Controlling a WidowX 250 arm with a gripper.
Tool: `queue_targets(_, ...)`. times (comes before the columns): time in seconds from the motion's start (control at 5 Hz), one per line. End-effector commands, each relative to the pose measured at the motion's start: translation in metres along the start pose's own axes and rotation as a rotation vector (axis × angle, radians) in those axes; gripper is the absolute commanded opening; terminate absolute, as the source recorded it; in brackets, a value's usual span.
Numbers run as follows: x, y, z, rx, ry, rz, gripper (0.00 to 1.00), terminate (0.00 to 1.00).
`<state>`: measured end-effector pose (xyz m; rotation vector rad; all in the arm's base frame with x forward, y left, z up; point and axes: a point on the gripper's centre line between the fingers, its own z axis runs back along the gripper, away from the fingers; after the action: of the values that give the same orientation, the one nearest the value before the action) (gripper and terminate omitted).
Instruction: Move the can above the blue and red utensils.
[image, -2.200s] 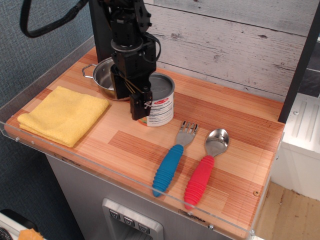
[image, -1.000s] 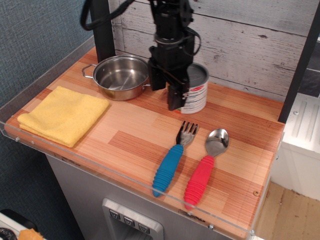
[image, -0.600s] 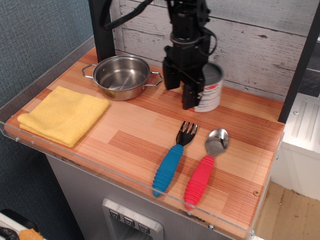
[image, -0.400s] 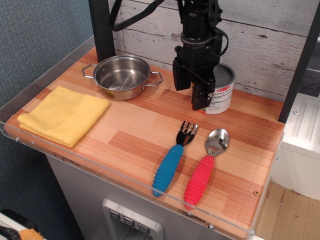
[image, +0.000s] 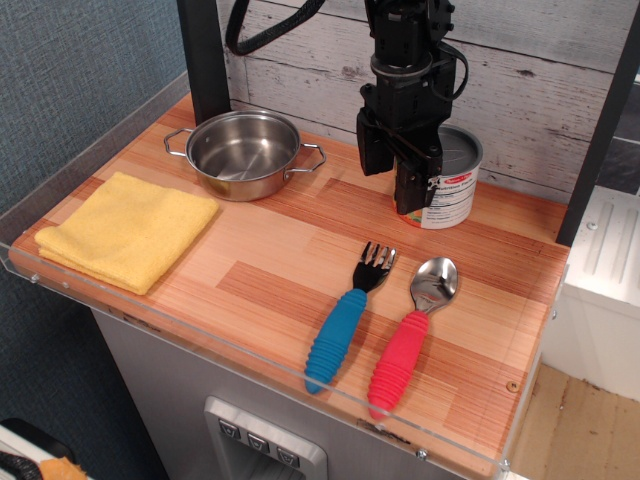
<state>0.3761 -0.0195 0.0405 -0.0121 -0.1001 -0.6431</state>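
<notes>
The can (image: 452, 190), a short tin with a grey lid and white label, stands on the wooden counter near the back wall, behind the fork and spoon. My black gripper (image: 400, 180) is open around the can's left side, with one finger in front of the label. The fork with the blue handle (image: 346, 315) and the spoon with the red handle (image: 410, 338) lie side by side at the front right, heads pointing toward the can.
A shiny steel two-handled pot (image: 244, 153) stands at the back left. A folded yellow cloth (image: 128, 229) lies at the left. A clear plastic rim (image: 250, 350) runs along the counter's front and left edges. The plank wall is close behind the can.
My gripper has slid the can from beside the pot rightward and toward the back wall, to a spot behind the fork and spoon. The pot, cloth and utensils have not moved.
</notes>
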Motion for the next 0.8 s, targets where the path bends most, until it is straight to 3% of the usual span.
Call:
queue_targets(0.0, -0.005, 0.004, 0.04, 0.02, -0.089, 0.015, 1.0, 0.0)
queue_targets(0.6, -0.068, 0.024, 0.066, 0.037, -0.018, 0.382, 1.0, 0.0)
